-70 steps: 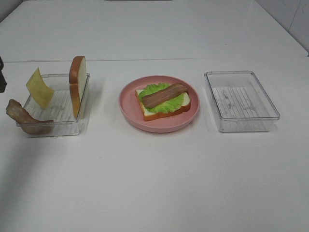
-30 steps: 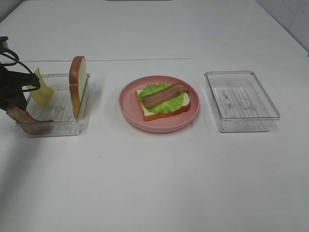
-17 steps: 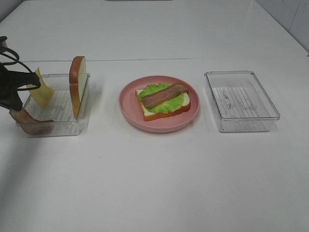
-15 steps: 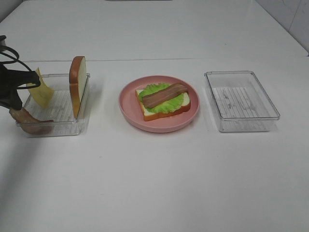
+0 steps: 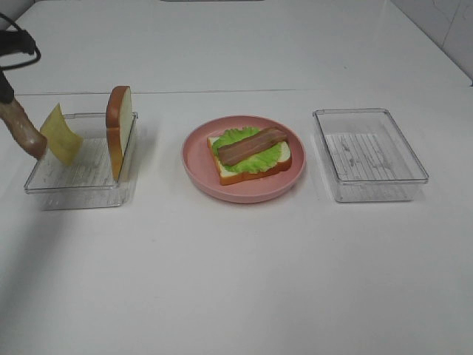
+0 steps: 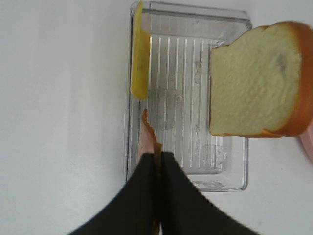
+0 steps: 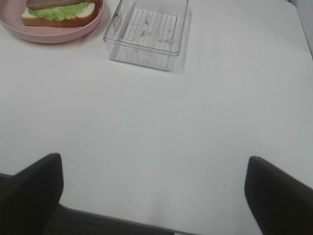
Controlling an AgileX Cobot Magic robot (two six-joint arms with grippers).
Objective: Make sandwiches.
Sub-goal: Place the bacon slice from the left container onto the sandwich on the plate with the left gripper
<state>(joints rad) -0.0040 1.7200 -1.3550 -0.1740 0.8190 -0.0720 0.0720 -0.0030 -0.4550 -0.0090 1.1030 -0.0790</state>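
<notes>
On the pink plate (image 5: 196, 166) lies the partly stacked sandwich (image 5: 251, 154): a white bread slice, green lettuce and one brown bacon strip. At the far left my left gripper (image 5: 7, 92) is shut on a second bacon strip (image 5: 24, 130), which hangs above the left tray's outer edge. The left wrist view shows the shut fingers (image 6: 142, 196) pinching that bacon strip (image 6: 147, 139). A yellow cheese square (image 5: 60, 134) and an upright bread slice (image 5: 120, 132) lean in the left tray (image 5: 81, 194). My right gripper (image 7: 154, 196) is open over bare table, well short of the plate.
An empty clear tray (image 5: 369, 154) stands right of the plate and also shows in the right wrist view as the tray (image 7: 146, 32). The plate (image 7: 73, 33) with the sandwich (image 7: 58, 12) lies beside it. The white table spreads wide around everything.
My left gripper shut on the bacon strip lying in the left tray and lifted it up and out. The right gripper has not moved.
</notes>
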